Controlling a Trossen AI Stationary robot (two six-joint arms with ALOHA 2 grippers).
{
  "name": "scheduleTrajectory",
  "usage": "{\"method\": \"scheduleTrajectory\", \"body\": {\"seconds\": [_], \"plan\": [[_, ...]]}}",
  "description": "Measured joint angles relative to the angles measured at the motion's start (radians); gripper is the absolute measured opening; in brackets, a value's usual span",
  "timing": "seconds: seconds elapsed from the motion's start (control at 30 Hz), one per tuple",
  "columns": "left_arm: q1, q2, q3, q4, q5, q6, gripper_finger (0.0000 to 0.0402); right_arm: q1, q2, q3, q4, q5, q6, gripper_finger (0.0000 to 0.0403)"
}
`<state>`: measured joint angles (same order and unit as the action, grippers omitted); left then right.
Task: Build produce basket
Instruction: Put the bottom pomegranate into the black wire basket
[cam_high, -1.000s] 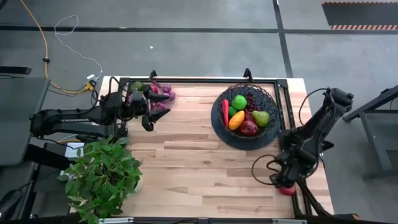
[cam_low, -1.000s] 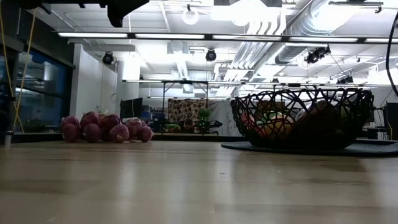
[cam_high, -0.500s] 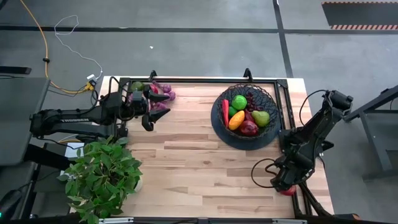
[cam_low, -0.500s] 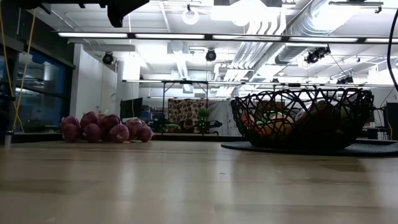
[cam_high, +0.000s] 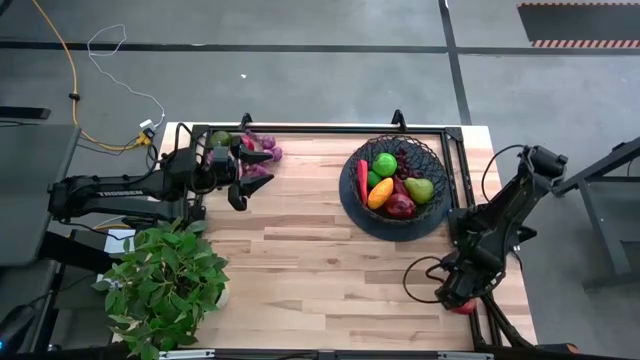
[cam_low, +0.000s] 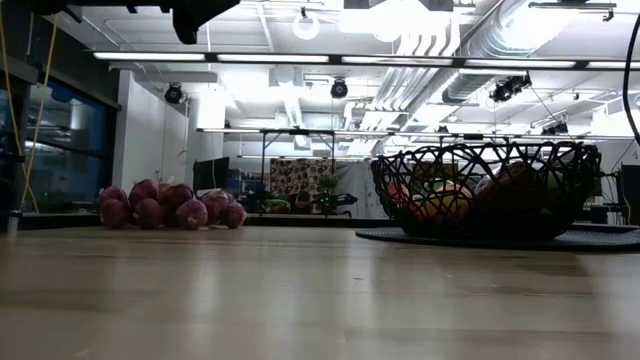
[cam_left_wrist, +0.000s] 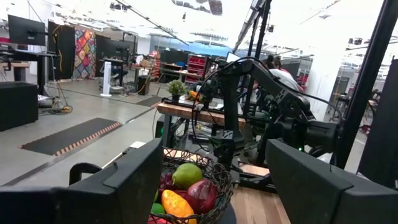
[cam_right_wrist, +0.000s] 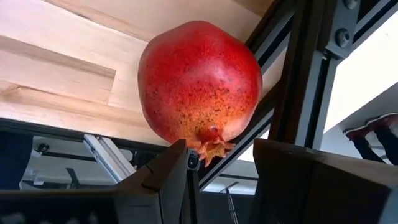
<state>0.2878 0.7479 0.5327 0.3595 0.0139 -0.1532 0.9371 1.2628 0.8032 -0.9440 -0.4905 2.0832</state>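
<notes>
Wooden planks make the top of the desk (cam_high: 300, 260), framed by a black metal rail, with grey floor all around. At its far right side stands the basket (cam_high: 395, 186), already holding a lime, a pear, an orange piece, a chilli and dark red fruit — so I judge the task well advanced, with a few pieces left outside.

One of them is the pomegranate (cam_right_wrist: 200, 84), lying at the near right corner of the desk, right against the rail. The right gripper (cam_high: 455, 296) hangs low over it, and its fingers (cam_right_wrist: 163, 180) are closing; probably it comes from above because the rail blocks a side approach.

The red onions (cam_high: 258, 155) lie at the far left corner. The left gripper (cam_high: 243, 178) waits high above them, fingers spread wide and holding nothing. A potted plant (cam_high: 165, 285) stands at the near left corner.

The only readable writing is white lettering on the left arm, which seems to say "TROSSEN".
</notes>
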Motion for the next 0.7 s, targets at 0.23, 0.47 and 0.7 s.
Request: {"method": "scheduleTrajectory", "body": {"seconds": [0.23,0.47,0.7], "plan": [[0.0,0.0,0.0,0.0,0.0,0.0,0.0271,0.0,0.02,0.0,0.004,0.019,-0.045,0.0167],[0.0,0.0,0.0,0.0,0.0,0.0,0.0271,0.0,0.021,0.0,0.01,0.019,-0.042,0.0165],[0.0,0.0,0.0,0.0,0.0,0.0,0.0271,0.0,0.021,0.0,0.015,0.02,-0.042,0.0138]]}}
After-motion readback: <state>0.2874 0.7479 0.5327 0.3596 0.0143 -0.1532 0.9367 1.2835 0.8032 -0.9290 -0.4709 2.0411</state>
